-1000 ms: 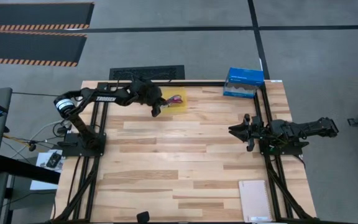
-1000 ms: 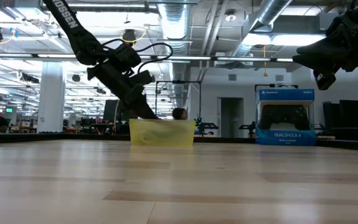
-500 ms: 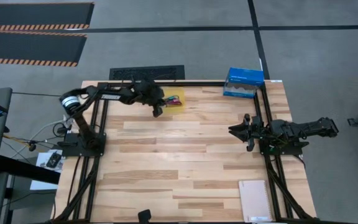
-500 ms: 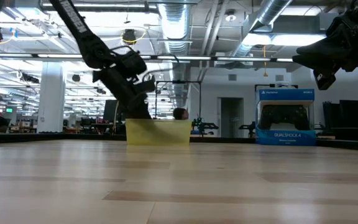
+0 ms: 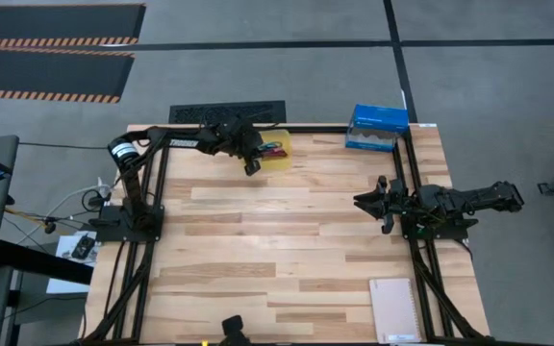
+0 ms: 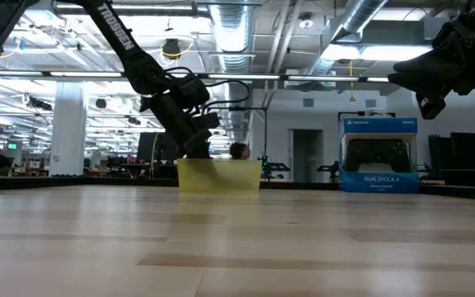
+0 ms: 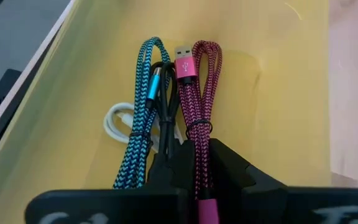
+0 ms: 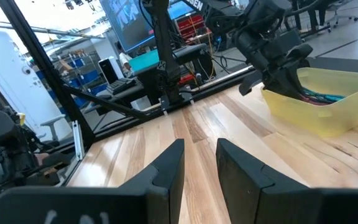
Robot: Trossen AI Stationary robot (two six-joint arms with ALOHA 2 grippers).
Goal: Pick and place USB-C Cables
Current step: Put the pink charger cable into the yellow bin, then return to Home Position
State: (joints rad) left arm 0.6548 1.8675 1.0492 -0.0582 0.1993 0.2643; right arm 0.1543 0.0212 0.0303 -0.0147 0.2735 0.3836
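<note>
The yellow bin (image 5: 279, 160) stands at the table's far edge, and in the low view the yellow bin (image 6: 219, 176) sits below my left arm. Inside it lie the four bundled cables side by side: magenta (image 7: 199, 81), black (image 7: 165, 99), teal (image 7: 143, 93) and white (image 7: 115, 121). My left gripper (image 7: 197, 180) reaches into the bin from its near-left side and is shut on the magenta bundle. My right gripper (image 5: 362, 202) hovers open above the table's right side, far from the bin. My left gripper pinches the magenta cable bundle between its two fingers at the near end (image 7: 199, 146), just behind its black tie. The fingers lie along the bundle, slanting down into the bin. The bundle's far loops and plug (image 7: 185, 65) lie on the bin floor beside the teal cable.
A blue controller box (image 5: 378, 127) stands at the far right corner. A pale notebook (image 5: 395, 309) lies at the near right corner. A small black object (image 5: 231, 330) sits at the near edge. Bare wood spreads between the arms.
My left arm has swung toward the far edge, and its gripper has shifted right, deeper into the bin. In the low view the bin has slid slightly to the right. My right arm has kept still.
</note>
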